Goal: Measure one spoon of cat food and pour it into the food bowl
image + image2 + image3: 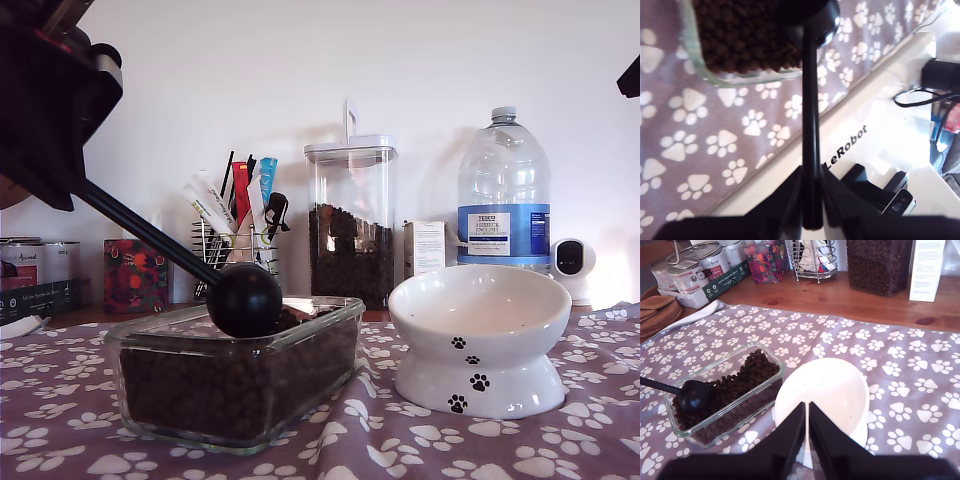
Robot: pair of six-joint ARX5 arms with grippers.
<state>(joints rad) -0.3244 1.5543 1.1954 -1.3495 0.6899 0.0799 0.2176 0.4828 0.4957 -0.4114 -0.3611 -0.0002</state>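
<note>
My first tool (812,210) is clamped on the end of the handle of the black plastic spoon (243,298), its jaws pressed against both sides of the thin shaft. In the exterior view the handle slants down from the dark arm at the view's upper left, and the round cup sits at the top of the cat food (235,385), touching the kibble near the middle of the clear glass dish (140,385). Whether the cup holds any kibble cannot be told.

My second tool (806,440) hangs above the food bowl (480,340) with its jaws close together, only a thin slit between them, holding nothing. Only a dark corner shows at the exterior view's upper right.

The glass dish stands on the exterior view's left, the white paw-print food bowl just beside it on the right, apart from it and showing bare white inside. Both rest on a mauve cloth with white paw prints (590,420) over the wooden tabletop (865,305).

Behind them stand a tall clear canister with a white lid (351,220), partly full of kibble, a wire rack of sachets (235,240), a large water bottle (503,190), a white carton (425,247) and a small white camera (572,262).
</note>
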